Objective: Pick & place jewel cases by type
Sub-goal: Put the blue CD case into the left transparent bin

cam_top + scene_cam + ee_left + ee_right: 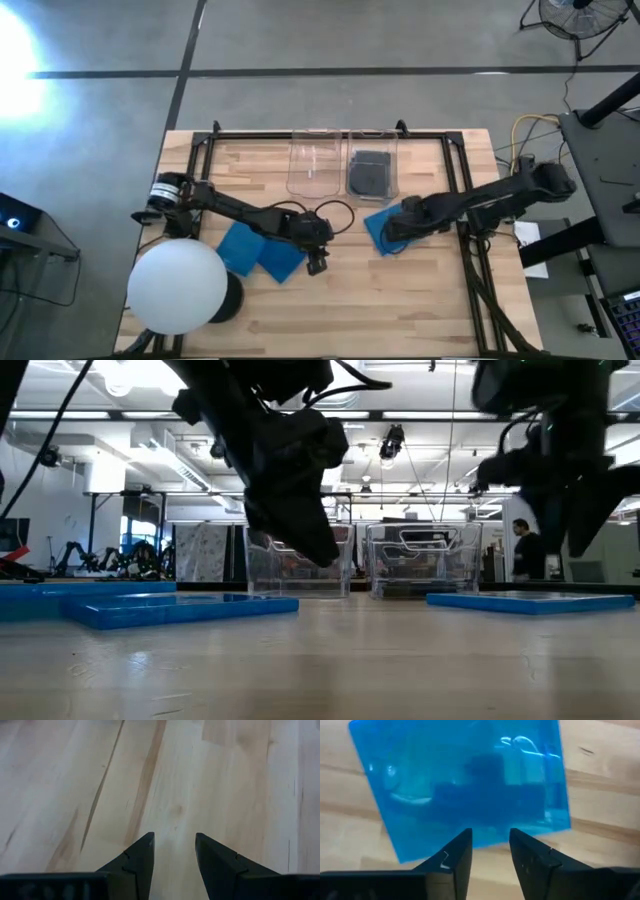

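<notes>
Three bright blue jewel cases lie flat on the wooden table. Two overlap near the left arm (240,246) (283,259); the same pair shows in the low view (180,608). The third blue case (378,228) (465,785) (530,601) lies right of centre. Dark jewel cases (370,176) rest inside the right clear bin. My left gripper (318,264) (174,836) is open over bare wood, just right of the blue pair. My right gripper (393,238) (490,832) is open, hovering above the third blue case's near edge, clear of it in the low view (580,545).
Two clear plastic bins stand at the table's far middle, the left one (313,160) without cases, the right one (371,150) with the dark cases. A large white sphere (178,287) sits at the near left corner. A black frame (330,134) borders the table. Bare wood lies along the near middle.
</notes>
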